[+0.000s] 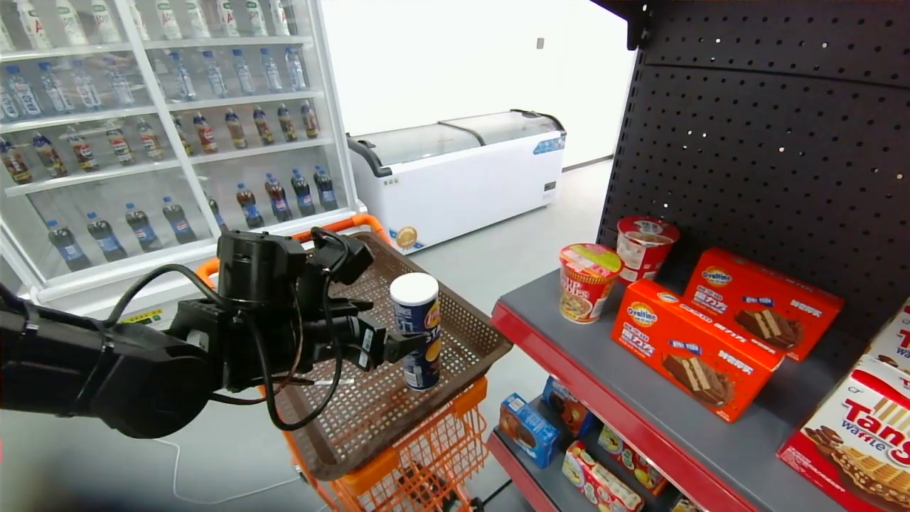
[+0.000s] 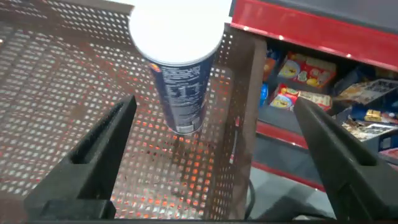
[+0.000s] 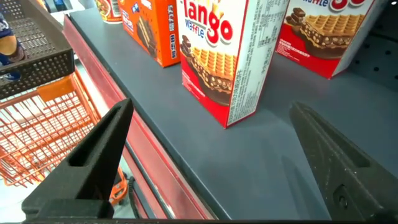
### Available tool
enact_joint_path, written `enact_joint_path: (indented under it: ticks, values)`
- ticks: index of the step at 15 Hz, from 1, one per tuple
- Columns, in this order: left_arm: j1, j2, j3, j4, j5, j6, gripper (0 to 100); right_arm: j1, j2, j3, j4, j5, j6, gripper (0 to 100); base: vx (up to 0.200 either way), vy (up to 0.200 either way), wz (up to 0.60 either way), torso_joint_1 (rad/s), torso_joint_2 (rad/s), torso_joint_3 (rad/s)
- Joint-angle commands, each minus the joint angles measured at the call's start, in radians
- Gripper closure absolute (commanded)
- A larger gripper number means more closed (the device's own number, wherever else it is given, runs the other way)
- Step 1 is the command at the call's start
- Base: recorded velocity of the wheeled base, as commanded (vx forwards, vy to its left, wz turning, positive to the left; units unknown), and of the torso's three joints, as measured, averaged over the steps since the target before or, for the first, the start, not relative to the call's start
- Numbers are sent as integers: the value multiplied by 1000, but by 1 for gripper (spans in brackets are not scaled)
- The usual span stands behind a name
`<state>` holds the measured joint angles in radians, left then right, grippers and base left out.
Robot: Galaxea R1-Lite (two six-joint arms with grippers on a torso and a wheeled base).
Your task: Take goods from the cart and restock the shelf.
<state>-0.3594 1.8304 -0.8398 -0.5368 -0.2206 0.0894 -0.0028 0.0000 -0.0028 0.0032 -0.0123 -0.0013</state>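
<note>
On the cart's [image 1: 426, 455] top level: one brown mesh tray [image 1: 370, 412], and upright in it near the shelf-side rim, one chip can [image 1: 418, 331] with a blue body and white lid.

At the can, left gripper [image 1: 407, 343]: jaws wide apart, a finger [image 2: 106, 137] to each side of the can's line. The tips do not touch the can.

Beside the cart: shelf [image 1: 569, 341] with a grey board and red front edge. On the board stand two noodle cups [image 1: 586, 281], two orange boxes [image 1: 693, 348] on edge, and wafer boxes [image 1: 853, 434].

Above the grey board, near an upright wafer box, right gripper [image 3: 211, 109]: jaws spread, nothing between them.

On the lower shelf level: assorted snack packs [image 1: 530, 427].
</note>
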Motion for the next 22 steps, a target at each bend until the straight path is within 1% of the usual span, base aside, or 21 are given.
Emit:
enact_joint_path:
  ticks: [1, 2, 4, 6, 8, 12, 14, 15, 16, 17, 19, 22]
  values:
    - [-15, 98, -7, -28, 7, 0, 0, 0, 0, 0, 0, 0, 0, 0, 0, 0, 0, 0, 0, 0]
    - [-20, 145, -36, -52, 10, 1, 0, 0, 0, 1, 0, 0, 0, 0, 0, 0, 0, 0, 0, 0]
    - [-20, 185, -65, -84, 27, 0, 0, 0, 0, 1, 0, 0, 0, 0, 0, 0, 0, 0, 0, 0]
    - [-20, 231, -105, -120, 32, 1, 0, 0, 0, 1, 0, 0, 0, 0, 0, 0, 0, 0, 0, 0]
    - [-20, 267, -113, -163, 33, 6, 0, 0, 0, 1, 0, 0, 0, 0, 0, 0, 0, 0, 0, 0]
    - [-20, 322, -133, -207, 35, 9, 0, 0, 0, 0, 0, 0, 1, 0, 0, 0, 0, 0, 0, 0]
    - [-18, 354, -167, -203, 72, 10, 0, 0, 0, 0, 0, 0, 0, 0, 0, 0, 0, 0, 0, 0]
    - [-18, 372, -185, -203, 80, 9, 0, 0, 0, 0, 0, 0, 0, 0, 0, 0, 0, 0, 0, 0]
    - [-18, 372, -185, -203, 80, 9, 0, 0, 0, 0, 0, 0, 0, 0, 0, 0, 0, 0, 0, 0]
    - [-20, 400, -220, -201, 80, 9, 0, 0, 0, 0, 0, 0, 0, 0, 0, 0, 0, 0, 0, 0]
    - [-21, 420, -251, -198, 80, 9, 0, 0, 0, 1, 0, 0, 0, 0, 0, 0, 0, 0, 0, 0]
    - [-30, 440, -266, -198, 80, 7, 0, 0, 0, 0, 0, 0, 1, 0, 0, 0, 0, 0, 0, 0]
